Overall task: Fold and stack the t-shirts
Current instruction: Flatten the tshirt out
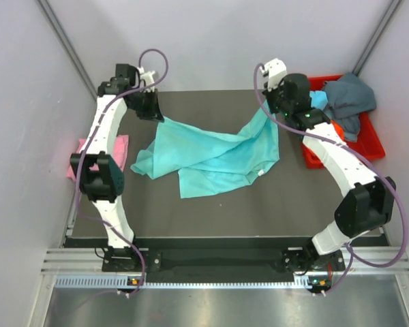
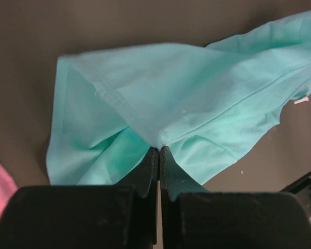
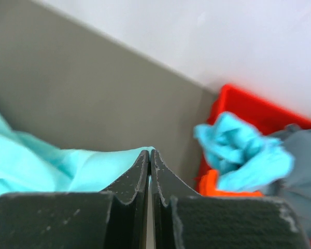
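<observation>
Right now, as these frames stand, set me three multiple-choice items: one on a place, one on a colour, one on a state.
1. The red bin stands: A) at the far right of the table; B) at its near left; C) in its middle.
2. The t-shirt spread mid-table is: A) orange; B) pink; C) teal.
3. The left pincer is: A) wide open; B) shut on the teal t-shirt; C) shut on nothing.
Answers: 1 A, the top view shows it at the far right edge; 2 C, every view shows teal cloth; 3 B, the left wrist view shows it pinching a teal fold.
</observation>
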Controlling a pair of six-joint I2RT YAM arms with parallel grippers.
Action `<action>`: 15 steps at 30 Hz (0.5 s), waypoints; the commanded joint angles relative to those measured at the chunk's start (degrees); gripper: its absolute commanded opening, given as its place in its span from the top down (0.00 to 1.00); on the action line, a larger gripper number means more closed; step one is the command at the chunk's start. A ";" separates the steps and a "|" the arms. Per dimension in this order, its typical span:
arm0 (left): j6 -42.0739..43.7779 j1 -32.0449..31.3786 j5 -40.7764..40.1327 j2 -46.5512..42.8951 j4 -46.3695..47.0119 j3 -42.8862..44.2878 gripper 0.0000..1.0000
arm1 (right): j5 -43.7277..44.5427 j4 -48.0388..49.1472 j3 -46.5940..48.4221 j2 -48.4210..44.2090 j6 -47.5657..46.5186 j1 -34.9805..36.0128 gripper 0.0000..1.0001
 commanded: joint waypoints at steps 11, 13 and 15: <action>1.97 0.08 -12.34 -35.19 18.50 -9.52 1.00 | 8.92 -3.53 19.20 -19.21 -0.07 -0.94 1.00; 1.80 0.08 -14.45 -37.93 18.68 -11.11 1.00 | 9.28 -4.23 15.97 -24.55 -0.34 -1.64 1.00; 2.14 0.08 -15.07 -42.33 19.12 -12.77 1.00 | 8.32 -5.20 13.75 -28.26 -0.16 -2.52 1.00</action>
